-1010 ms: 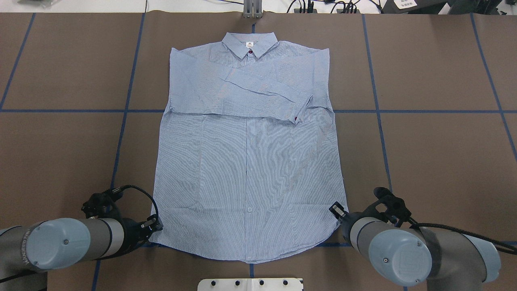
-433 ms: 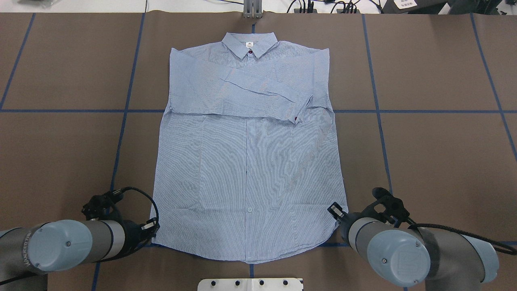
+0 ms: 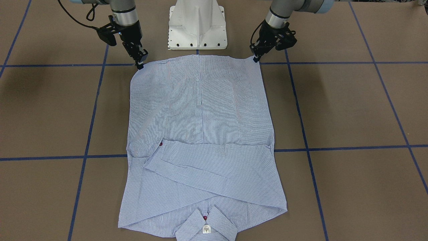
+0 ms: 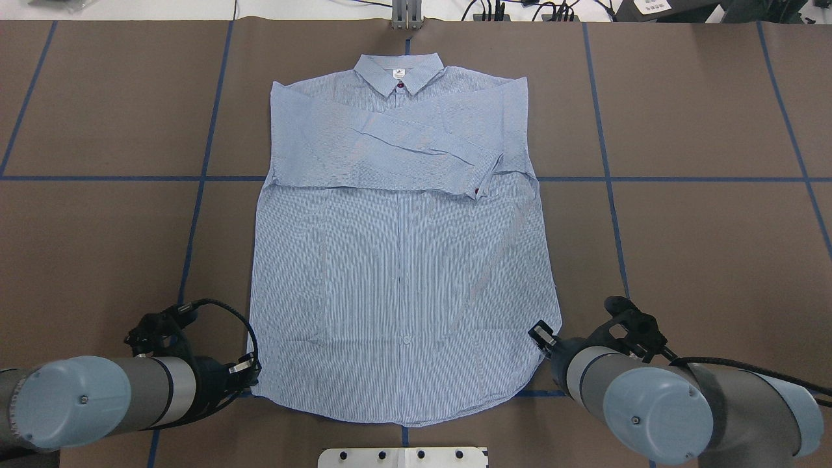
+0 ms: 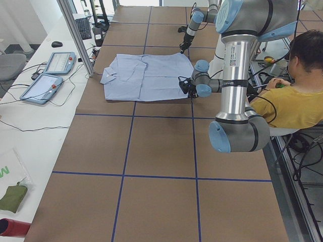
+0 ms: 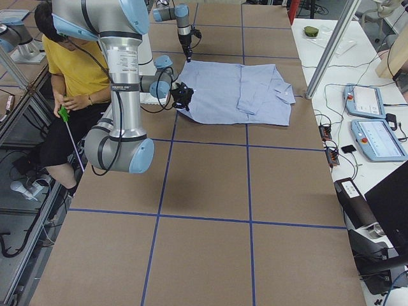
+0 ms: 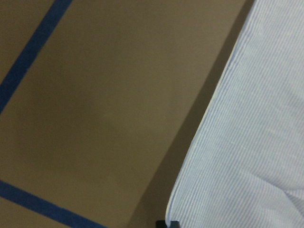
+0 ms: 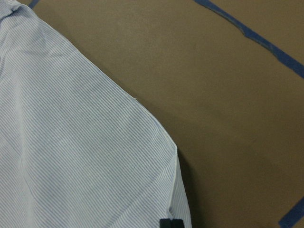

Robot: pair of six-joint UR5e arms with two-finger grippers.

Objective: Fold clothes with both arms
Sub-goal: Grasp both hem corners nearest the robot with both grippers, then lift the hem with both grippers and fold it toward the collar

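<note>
Shirt (image 4: 403, 260) hem in left tool (image 4: 251, 369), right tool (image 4: 541, 336) (closed)

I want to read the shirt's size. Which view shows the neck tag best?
Exterior front-facing: the neck tag sits nearest that camera, largest, inside the collar. Overhead shows it small and far. Side views are too small to tell; wrist cameras show only shirt hem.
</note>
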